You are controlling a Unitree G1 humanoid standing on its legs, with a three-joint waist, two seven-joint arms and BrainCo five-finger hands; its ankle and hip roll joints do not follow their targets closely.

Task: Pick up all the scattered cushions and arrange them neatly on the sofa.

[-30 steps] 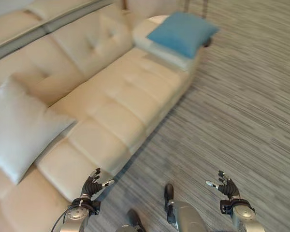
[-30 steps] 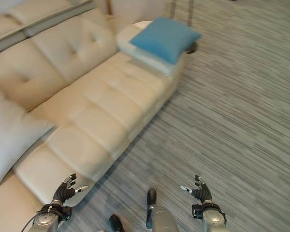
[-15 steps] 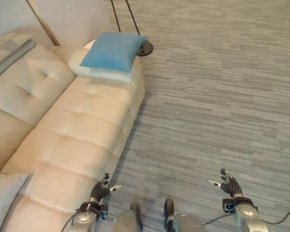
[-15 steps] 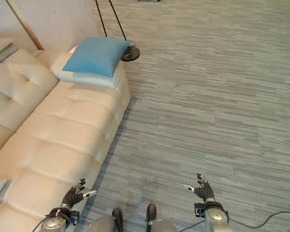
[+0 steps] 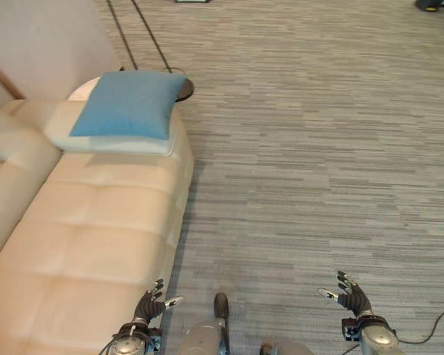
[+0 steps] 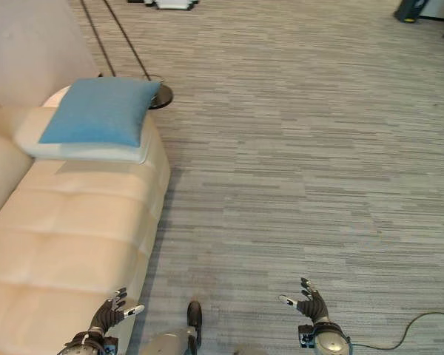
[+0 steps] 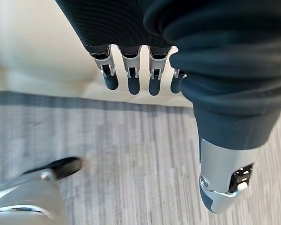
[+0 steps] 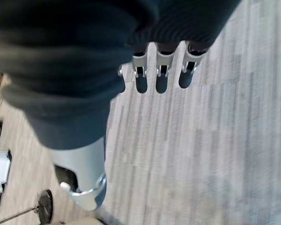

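Cream sofa [image 5: 96,222] on grey striped carpet [image 5: 318,148]
A blue cushion [image 5: 122,103] lies on the armrest at the sofa's end.

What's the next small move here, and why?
Probably keep turning to scan the floor for cushions: both the left hand and right hand are open and hold nothing, and the one blue cushion in sight already lies on the sofa.

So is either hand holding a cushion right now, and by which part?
No. The left hand and right hand are open and empty; the blue cushion lies on the sofa.
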